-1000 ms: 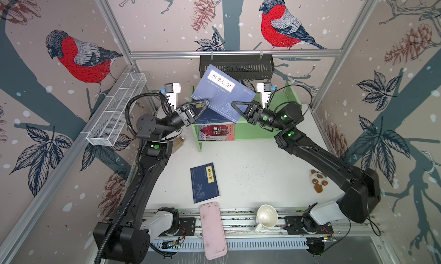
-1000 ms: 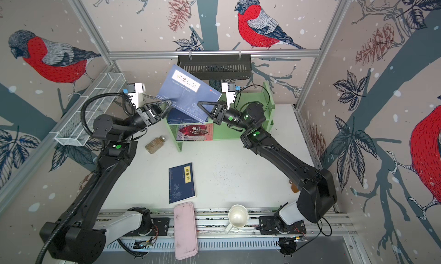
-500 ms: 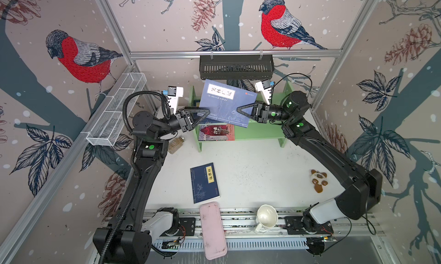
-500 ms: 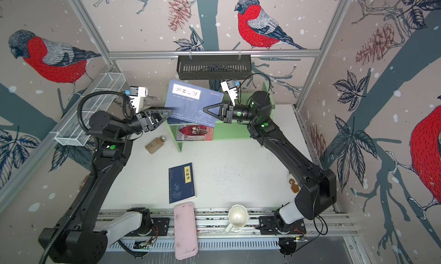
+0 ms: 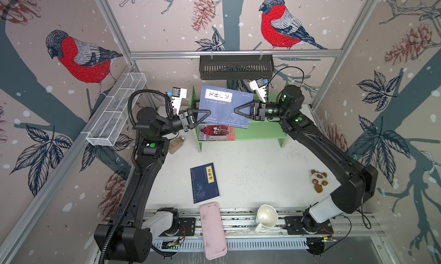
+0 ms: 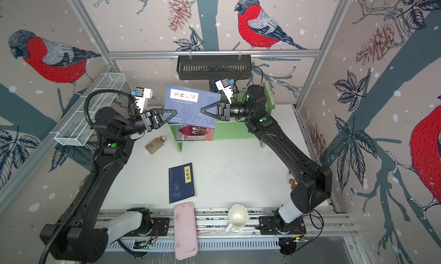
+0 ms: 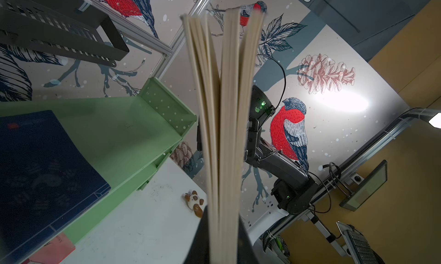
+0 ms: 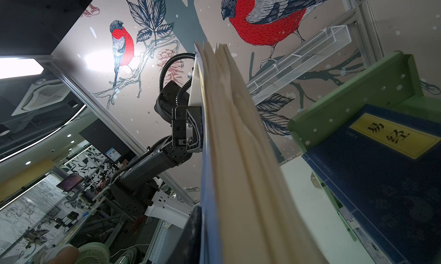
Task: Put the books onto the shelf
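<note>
Blue book (image 5: 224,106) was found in the air over the left half of the shelf (image 5: 262,131), cover upward in both top views and steeply tilted. Left pincer (image 5: 208,112) was clamped on its left edge. The left wrist view showed the page edges rising from between the dark fingers (image 7: 198,241) and fanning apart at the far end. Right pincer (image 5: 236,110) had the book's right edge between its jaws, but whether they were tight on it or starting to open could not be told.

The book's near edge overhung the red-and-grey book (image 5: 217,133) lying on the lower tier. A shelved navy book (image 8: 381,169) lay flat on the upper tier beside the left side panel. Right of these, both tiers showed bare green board up to the right panel.

A loose navy book (image 5: 204,183) lay flat on the worktop (image 5: 257,174), well apart from the shelf. Open white surface ran between it and the plush toy (image 5: 318,180). A pink case (image 5: 212,229) lay just beside its near edge.
</note>
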You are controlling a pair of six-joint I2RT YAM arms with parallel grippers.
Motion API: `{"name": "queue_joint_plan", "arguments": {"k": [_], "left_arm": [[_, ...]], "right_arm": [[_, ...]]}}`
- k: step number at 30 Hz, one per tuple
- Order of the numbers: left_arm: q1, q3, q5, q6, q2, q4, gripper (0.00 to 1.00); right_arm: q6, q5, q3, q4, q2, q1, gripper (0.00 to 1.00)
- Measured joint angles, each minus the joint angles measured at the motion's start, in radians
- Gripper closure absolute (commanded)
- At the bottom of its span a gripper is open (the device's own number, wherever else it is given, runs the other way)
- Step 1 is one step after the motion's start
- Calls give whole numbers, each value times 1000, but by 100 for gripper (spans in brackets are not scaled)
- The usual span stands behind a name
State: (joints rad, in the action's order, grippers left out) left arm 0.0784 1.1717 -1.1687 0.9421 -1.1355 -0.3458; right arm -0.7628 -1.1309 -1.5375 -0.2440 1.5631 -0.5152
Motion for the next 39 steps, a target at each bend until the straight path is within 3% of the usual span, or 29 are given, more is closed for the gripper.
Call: {"name": "queue_joint_plan", "arguments": {"k": [8,14,18,23,28,33,39], "left_arm": [[-6,58,93,-84,-16,133,100],[-10,40,130,-109,-17,169,100],[-12,30,144,-112,-17,176,100],[-13,30,169,-133,-18,211,99],[-17,39,217,-193,-19,272,40],[-32,167,316,-335,-24,481,23],[-35,356,468,-537,8,640,18]], "right_arm": [[-128,85,192,-180,-47,44,65],[-194,117,230,-282,-46,29,76],[-230,135,236,-309,-34,14,93],[-231,137,224,-311,-19,12,98],[-223,128,166,-246,0,17,99],[-153,109,76,-142,18,49,99],[-94,85,-19,21,77,80,99]]}}
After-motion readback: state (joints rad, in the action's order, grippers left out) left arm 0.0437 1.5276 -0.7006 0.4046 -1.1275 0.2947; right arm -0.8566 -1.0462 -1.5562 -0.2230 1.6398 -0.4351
